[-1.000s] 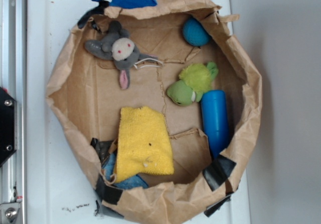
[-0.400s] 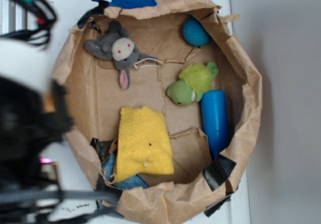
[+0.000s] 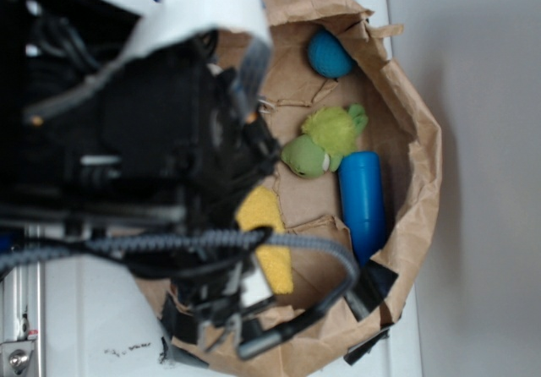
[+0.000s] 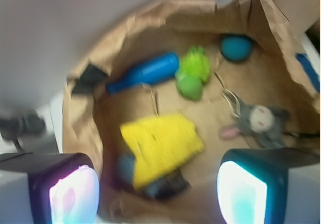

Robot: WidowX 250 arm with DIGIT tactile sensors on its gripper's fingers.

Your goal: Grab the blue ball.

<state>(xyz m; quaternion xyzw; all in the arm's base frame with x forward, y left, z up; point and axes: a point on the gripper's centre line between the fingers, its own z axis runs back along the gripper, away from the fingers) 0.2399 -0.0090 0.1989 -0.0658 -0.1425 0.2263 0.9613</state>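
Inside the crumpled brown paper bag, at abt 1 o'clock in the exterior view, sits the blue ball, tucked against the bag wall near the rim. Nothing touches it. In the wrist view the same ball shows at abt 1 o'clock too, up by the far paper wall, somewhat blurred.

Just below the ball in the exterior view lies the green plush, head pointing twd 7 o'clock; apart from the ball, not touching. Right beside the plush, at its 4 o'clock, the bright blue cylinder lies lengthwise along the bag's right wall. A yellow cloth peeks out at center-bottom, mostly covered by the arm. Black tape patches the bag rim at abt 5 o'clock.

The robot arm fills the whole left half of the exterior frame w/ black body, white band and coiled grey cable; it's blurred and hides the left part of the bag. Gripper itself can't be made out there.

Wrist view: the gripper has its two fingers at the bottom corners, left pad glowing pinkish, right pad cyan, set wide apart w/ nothing btwn them but the bag floor below. Under that gap lies the yellow cloth. The grey plush lies at abt 3 o'clock, the green plush at 1 and blue cylinder at 12 to 11. Ball is well apart from both fingers.
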